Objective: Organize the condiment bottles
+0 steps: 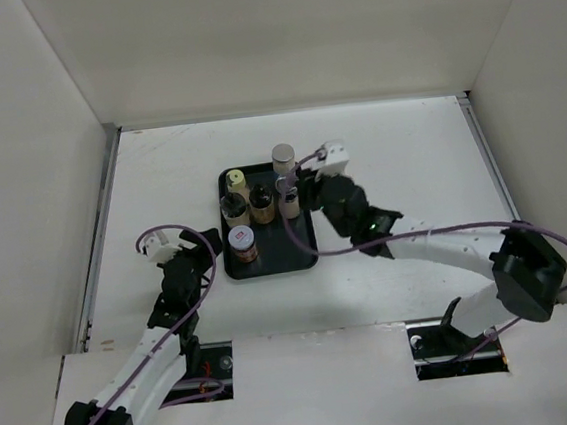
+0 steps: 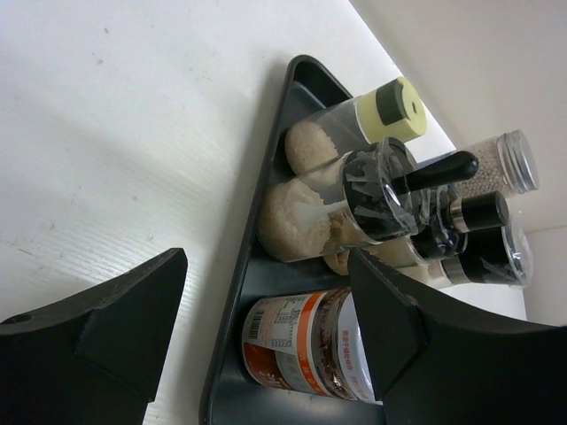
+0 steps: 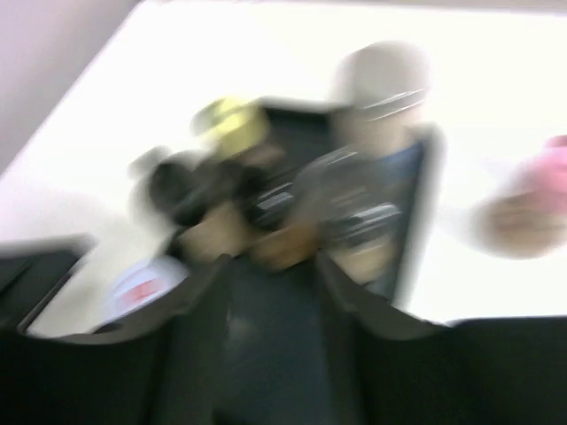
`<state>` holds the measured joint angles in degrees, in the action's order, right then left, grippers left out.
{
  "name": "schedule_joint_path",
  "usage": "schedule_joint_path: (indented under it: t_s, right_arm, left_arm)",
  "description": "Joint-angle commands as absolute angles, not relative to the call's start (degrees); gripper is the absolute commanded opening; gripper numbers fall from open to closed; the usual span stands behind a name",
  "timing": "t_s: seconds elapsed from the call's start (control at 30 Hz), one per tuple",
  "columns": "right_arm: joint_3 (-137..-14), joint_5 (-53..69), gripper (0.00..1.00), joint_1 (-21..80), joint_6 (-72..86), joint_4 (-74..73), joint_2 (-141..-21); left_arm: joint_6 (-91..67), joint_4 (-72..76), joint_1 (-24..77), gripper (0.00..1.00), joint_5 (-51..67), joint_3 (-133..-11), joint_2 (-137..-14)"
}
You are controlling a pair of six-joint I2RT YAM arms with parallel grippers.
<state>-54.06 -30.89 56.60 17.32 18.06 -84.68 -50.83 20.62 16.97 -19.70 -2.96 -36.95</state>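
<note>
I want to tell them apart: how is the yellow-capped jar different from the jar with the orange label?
The yellow-capped jar holds pale beige stuff; the orange-label jar holds something dark brown. The yellow-capped jar's side is clear and bare; the orange-label jar wears a printed label. The yellow-capped jar stands at the tray's far left corner, the orange-label jar at its near left corner. Both stand upright in the black tray.
</note>
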Motion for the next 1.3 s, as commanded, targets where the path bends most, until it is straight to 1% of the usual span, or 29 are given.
schedule_joint_path:
  t_s: [0.0,0.03,0.07,0.13,0.17,0.2,0.27,0.4,0.53,0.6,0.67,0.7,0.77,0.8,0.83,0.97,1.03,1.13,1.27]
  right_arm:
    - [-52.21,-31.04,0.44,44.99,16.43,17.94,-82.88]
    - [-52.73,-29.81,0.49,41.74,16.52,17.41,-83.75]
    - [-53.43,-28.75,0.58,38.83,16.44,17.32,-85.06]
    - [-55.8,-28.04,0.82,34.6,15.91,16.88,-88.49]
    - [-57.03,-27.86,0.9,33.1,15.65,16.79,-90.07]
    - [-58.78,-27.17,0.94,31.78,15.21,16.7,-92.35]
    - [-62.12,-25.41,0.99,30.02,14.85,16.09,-96.13]
    - [-66.18,-21.89,1.0,28.52,14.5,15.73,-100.98]
    - [-67.5,-20.22,0.99,28.26,14.06,17.05,-103.27]
    - [-68.64,-20.13,0.95,28.34,14.06,16.53,-104.76]
    - [-69.43,-20.39,0.88,28.17,14.15,16.44,-105.99]
    - [-69.43,-20.56,0.83,28.17,14.41,16.26,-106.17]
    - [-69.17,-20.83,0.7,28.17,14.68,16.08,-106.17]
    - [-69.08,-20.92,0.64,28.25,14.68,16.0,-106.08]
    - [-69.08,-20.92,0.62,28.34,14.68,15.74,-105.82]
    - [-68.64,-21.53,0.66,28.52,15.12,14.07,-104.77]
    - [-68.82,-21.53,0.63,28.52,14.94,13.19,-105.38]
    - [-67.51,-21.88,0.49,28.52,15.73,12.92,-104.68]
    - [-64.7,-23.02,0.47,28.52,15.82,14.41,-100.56]
  left_arm:
    - [-50.63,24.69,17.79,0.73,-19.95,-0.62,-38.23]
    - [-50.45,25.22,18.06,0.73,-19.95,-0.53,-38.41]
    - [-50.45,25.66,18.23,0.73,-20.04,-0.53,-38.84]
    - [-50.45,26.19,18.41,0.73,-20.04,-0.61,-39.81]
    - [-50.45,26.45,18.5,0.73,-19.95,-0.7,-40.34]
    - [-50.36,26.72,18.59,0.73,-19.78,-0.79,-40.6]
    - [-50.01,27.24,18.76,0.73,-19.6,-0.7,-40.61]
    - [-49.75,27.33,19.11,0.73,-19.69,-0.88,-40.78]
    - [-49.31,27.51,19.73,0.73,-20.04,-0.88,-40.87]
    - [-49.31,27.51,19.9,0.73,-20.04,-1.14,-41.31]
    - [-49.22,27.95,20.26,0.73,-20.04,-1.14,-41.66]
    - [-49.22,28.12,20.34,0.73,-20.04,-1.14,-41.57]
    - [-49.13,28.21,20.34,0.73,-20.13,-1.05,-41.48]
    - [-49.13,28.21,20.34,0.73,-20.21,-1.05,-41.83]
    - [-49.13,28.3,20.34,0.73,-20.21,-1.14,-42.01]
    - [-48.87,28.56,20.61,0.73,-20.13,-1.14,-42.1]
    - [-48.87,28.56,20.61,0.73,-20.13,-1.23,-42.27]
    - [-48.87,28.56,20.17,0.73,-19.69,-1.14,-41.93]
    - [-48.87,28.56,19.91,0.73,-19.69,-0.97,-41.48]
